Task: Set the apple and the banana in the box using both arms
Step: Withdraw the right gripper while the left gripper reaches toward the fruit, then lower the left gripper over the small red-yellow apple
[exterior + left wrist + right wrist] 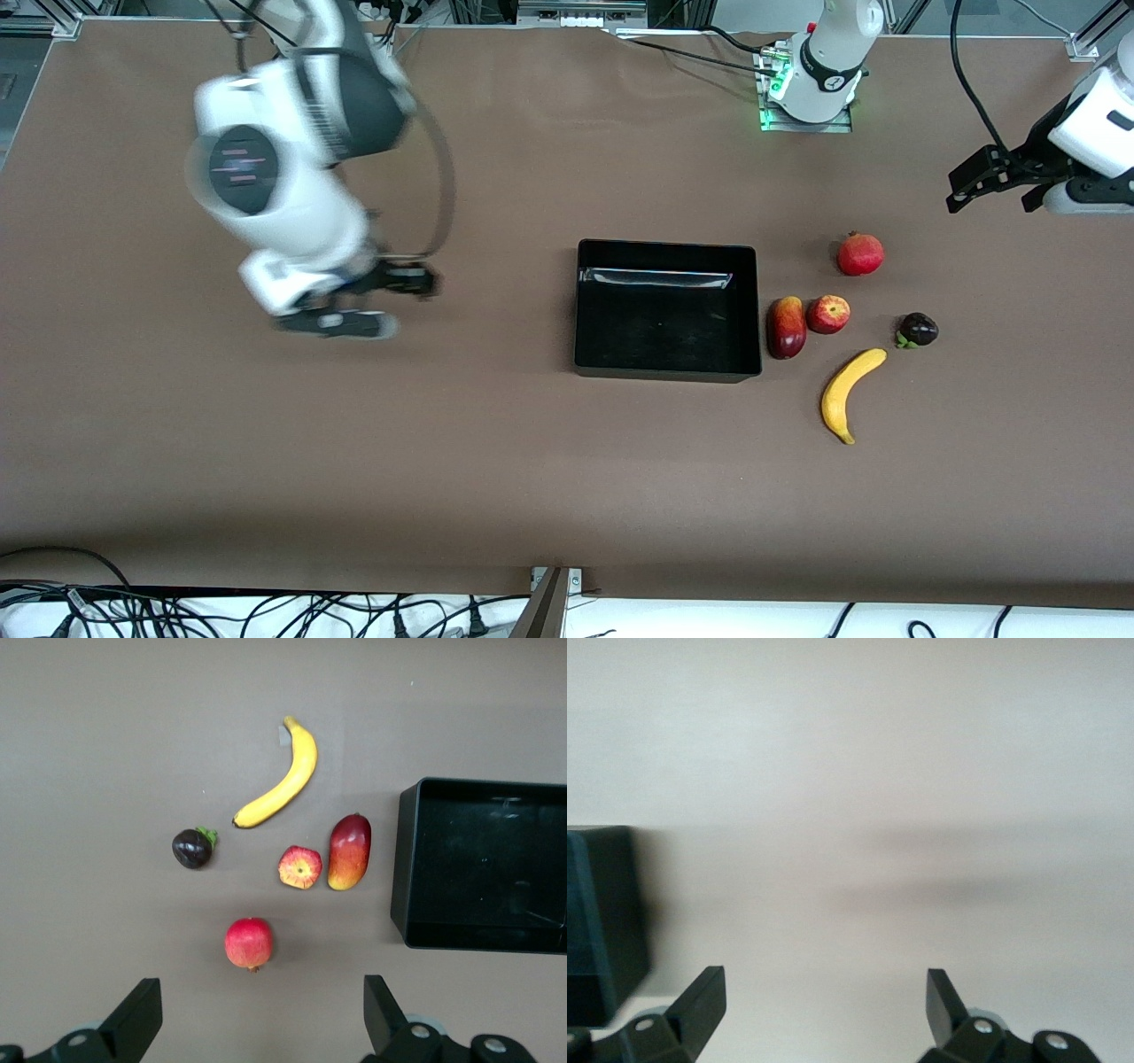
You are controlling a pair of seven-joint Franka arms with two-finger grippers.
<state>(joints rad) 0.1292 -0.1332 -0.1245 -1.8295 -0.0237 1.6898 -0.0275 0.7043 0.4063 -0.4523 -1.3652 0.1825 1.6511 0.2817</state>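
front view: both the left pincer (997, 188) and right pincer (376, 304) gape, empty, apple (827, 314) beside box (666, 371).

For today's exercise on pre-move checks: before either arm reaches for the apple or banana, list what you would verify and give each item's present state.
1. Box empty, open-topped: ok.
2. Apple unobstructed: not ok, it sits right beside the elongated red-orange fruit.
3. Banana lying free on the table: ok.
4. Left gripper open, above the fruits: ok.
5. Right gripper open: ok.
6. Right gripper near a fruit: not ok, it is over bare table.
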